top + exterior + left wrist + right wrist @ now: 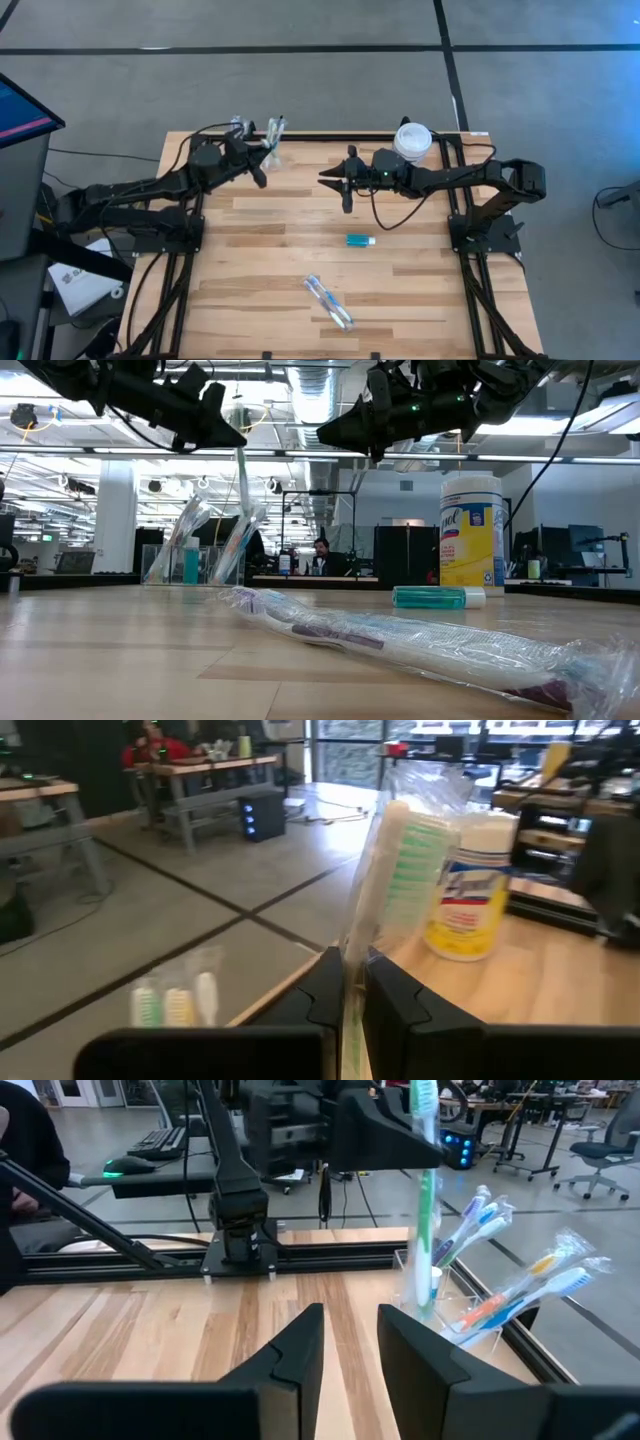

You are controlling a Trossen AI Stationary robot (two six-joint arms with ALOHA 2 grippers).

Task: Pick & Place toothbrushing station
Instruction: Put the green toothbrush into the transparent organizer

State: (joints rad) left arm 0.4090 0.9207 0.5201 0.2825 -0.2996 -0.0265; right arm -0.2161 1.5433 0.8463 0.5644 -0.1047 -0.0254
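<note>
Wooden counter (260,290) holds everything; left hand (262,150) at its far edge is clamped on a green brush (424,1180) above the cup (425,1295) of brushes; right hand (335,180), mid-counter, hangs apart; wrapped brush (328,302) lies near; tube (360,240) between.

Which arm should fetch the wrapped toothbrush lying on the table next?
Right. The right gripper is open and empty; the left gripper holds a green toothbrush over the cup. The wrapped toothbrush lies nearer the right arm.
</note>
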